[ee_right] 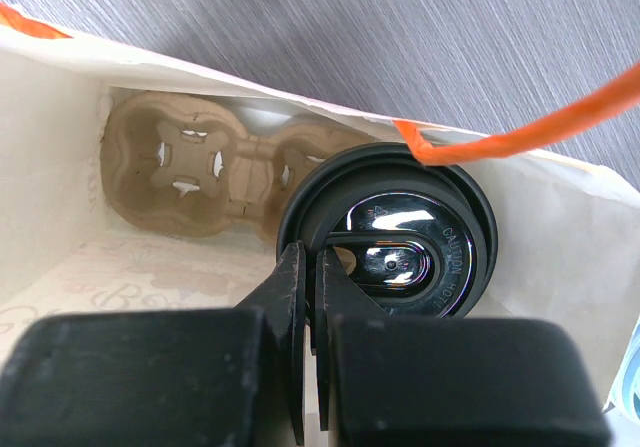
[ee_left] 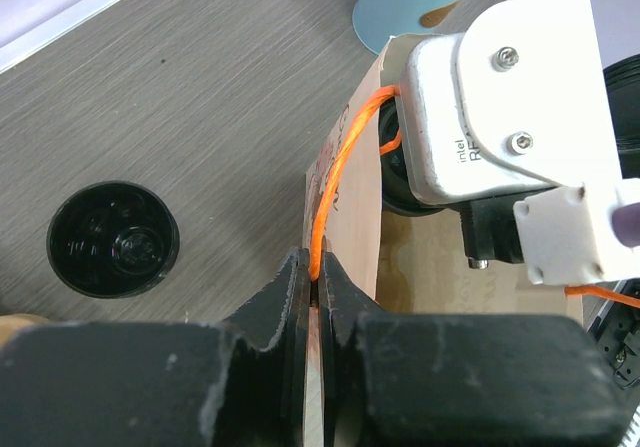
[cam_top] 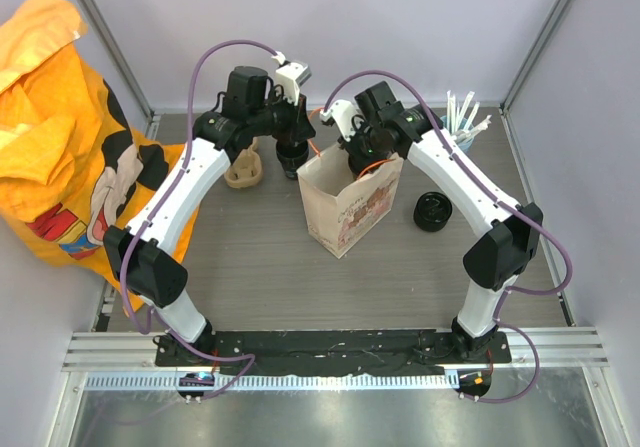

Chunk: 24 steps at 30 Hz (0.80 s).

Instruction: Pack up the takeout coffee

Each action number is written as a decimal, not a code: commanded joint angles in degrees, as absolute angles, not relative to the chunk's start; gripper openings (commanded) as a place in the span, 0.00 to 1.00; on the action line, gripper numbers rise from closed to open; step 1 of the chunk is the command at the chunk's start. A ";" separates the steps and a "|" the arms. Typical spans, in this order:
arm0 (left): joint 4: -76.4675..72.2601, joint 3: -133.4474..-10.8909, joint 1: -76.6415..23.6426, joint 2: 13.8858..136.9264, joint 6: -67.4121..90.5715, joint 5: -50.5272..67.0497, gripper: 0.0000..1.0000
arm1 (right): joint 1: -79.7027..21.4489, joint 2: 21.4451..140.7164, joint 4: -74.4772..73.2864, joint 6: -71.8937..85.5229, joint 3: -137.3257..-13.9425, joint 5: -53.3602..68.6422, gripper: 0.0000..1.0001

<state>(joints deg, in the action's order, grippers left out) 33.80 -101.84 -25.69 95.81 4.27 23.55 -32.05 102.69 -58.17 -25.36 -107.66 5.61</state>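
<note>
The takeout coffee (ee_right: 400, 237), a black cup seen lid-up, sits inside the paper bag (ee_right: 60, 167). The right wrist view shows this best; from the overhead camera the arm over the bag's mouth partly hides it. The right gripper (ee_right: 310, 267) reaches into the bag, its fingers pinched on the near rim of the lid with almost no gap between them. Beside the coffee on the bag's floor lies a pulp carrier (ee_right: 190, 172), touching the cup's far-left side. The left wrist view alone shows the left gripper (ee_left: 315, 267) clamped on the bag's orange handle (ee_left: 340, 157). The overhead view gives the count: one paper bag (cam_top: 345, 212) standing upright on the table (cam_top: 250, 267); three black cups, the second black cup (cam_top: 433, 210) resting on the table right of the bag, apart from it, and the third left of the bag; two carriers, the second carrier (cam_top: 245, 172) lying left of the bag, partly under the left arm. One light-blue cup (ee_left: 410, 2) holds white straws (cam_top: 462, 115) at the far right.
</note>
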 commanded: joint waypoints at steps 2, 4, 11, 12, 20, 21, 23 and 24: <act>31.11 -101.69 -25.31 94.04 4.92 23.64 0.08 | -31.99 102.22 -55.46 -25.49 -108.54 5.53 0.01; 30.94 -101.60 -25.22 93.96 5.01 23.64 0.08 | -32.08 102.22 -55.55 -25.31 -109.33 5.71 0.01; 30.76 -101.08 -25.31 93.78 5.36 23.82 0.07 | -31.29 103.53 -57.83 -23.56 -112.76 7.91 0.01; 30.59 -100.99 -25.31 93.78 5.54 23.91 0.07 | -31.20 103.54 -58.01 -22.95 -112.76 8.17 0.01; 30.15 -100.72 -25.23 93.87 5.89 24.43 0.07 | -30.94 103.45 -57.57 -21.01 -114.08 7.47 0.01; 30.15 -100.72 -25.31 93.78 5.89 24.43 0.07 | -30.94 103.71 -57.48 -21.01 -113.91 7.21 0.01; 30.23 -100.72 -25.23 93.69 5.89 24.35 0.07 | -30.94 103.97 -57.31 -20.83 -113.21 6.68 0.01; 30.15 -100.64 -25.31 93.69 5.89 24.26 0.07 | -30.94 104.06 -56.96 -20.83 -112.86 6.33 0.01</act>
<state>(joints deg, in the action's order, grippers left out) 32.82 -100.68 -25.67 95.81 5.61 23.62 -31.11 103.55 -58.67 -22.06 -111.48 7.55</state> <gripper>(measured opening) 0.079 0.038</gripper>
